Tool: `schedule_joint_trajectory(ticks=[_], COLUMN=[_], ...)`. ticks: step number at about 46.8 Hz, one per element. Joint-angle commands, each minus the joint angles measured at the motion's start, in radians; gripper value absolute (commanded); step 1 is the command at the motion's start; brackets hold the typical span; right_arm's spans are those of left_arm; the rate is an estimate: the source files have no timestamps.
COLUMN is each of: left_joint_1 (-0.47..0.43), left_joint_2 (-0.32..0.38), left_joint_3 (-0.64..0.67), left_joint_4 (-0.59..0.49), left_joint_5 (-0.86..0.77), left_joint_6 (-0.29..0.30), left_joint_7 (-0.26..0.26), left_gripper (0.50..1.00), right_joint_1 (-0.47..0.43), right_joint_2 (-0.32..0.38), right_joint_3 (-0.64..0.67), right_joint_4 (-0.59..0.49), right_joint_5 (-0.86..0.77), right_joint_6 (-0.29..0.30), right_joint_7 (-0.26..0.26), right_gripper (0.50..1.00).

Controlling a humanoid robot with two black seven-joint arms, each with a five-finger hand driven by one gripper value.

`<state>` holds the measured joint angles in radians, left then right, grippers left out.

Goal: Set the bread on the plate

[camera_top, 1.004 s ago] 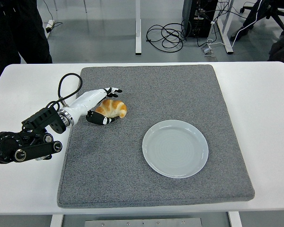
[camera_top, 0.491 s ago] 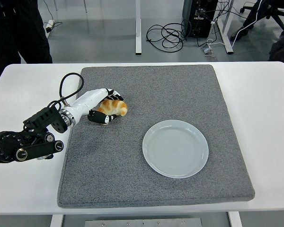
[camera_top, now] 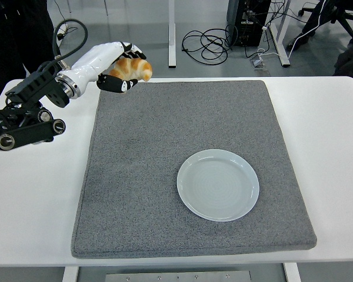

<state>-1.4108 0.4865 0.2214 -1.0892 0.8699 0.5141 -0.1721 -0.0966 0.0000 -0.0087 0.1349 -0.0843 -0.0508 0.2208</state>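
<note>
The bread's [camera_top: 132,69] underside is hidden, seemingly cupped by fingers. Left hand [camera_top: 116,70] curled, clasping the bread well up-left of the plate [camera_top: 217,184], above the grey mat's [camera_top: 165,205] far-left corner.

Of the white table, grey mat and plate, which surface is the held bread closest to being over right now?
The grey mat: the left hand holds the bread raised by the mat's far left corner, well away from the plate at the mat's right.
</note>
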Motion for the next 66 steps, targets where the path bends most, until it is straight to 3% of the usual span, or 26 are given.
schedule_joint_trajectory(ticks=[1,39,48,66], left_joint_1=[-0.039,-0.068,-0.102,-0.148], left_joint_2=[0.015,0.0,-0.101,-0.371], left_joint_3=[0.004,0.001,0.0,0.018], left_joint_4=[0.0,0.0,0.011,0.071], left_joint_5=[0.0,0.004,0.012,0.018], left_joint_6=[-0.006,-0.022,-0.043,-0.048], left_joint_7=[0.0,-0.006,-0.023,-0.024], left_gripper=[0.5,0.5,0.5,0.5], right_joint_1=[0.0,0.0,0.0,0.0], right_joint_2=[0.0,0.0,0.0,0.0], right_joint_3=[-0.001,0.001,-0.001,0.001], right_joint_4=[0.0,0.0,0.0,0.0], right_joint_5=[0.0,0.0,0.0,0.0], right_joint_6=[0.0,0.0,0.0,0.0], right_joint_7=[0.0,0.0,0.0,0.0], right_gripper=[1.0,1.0,1.0,1.0])
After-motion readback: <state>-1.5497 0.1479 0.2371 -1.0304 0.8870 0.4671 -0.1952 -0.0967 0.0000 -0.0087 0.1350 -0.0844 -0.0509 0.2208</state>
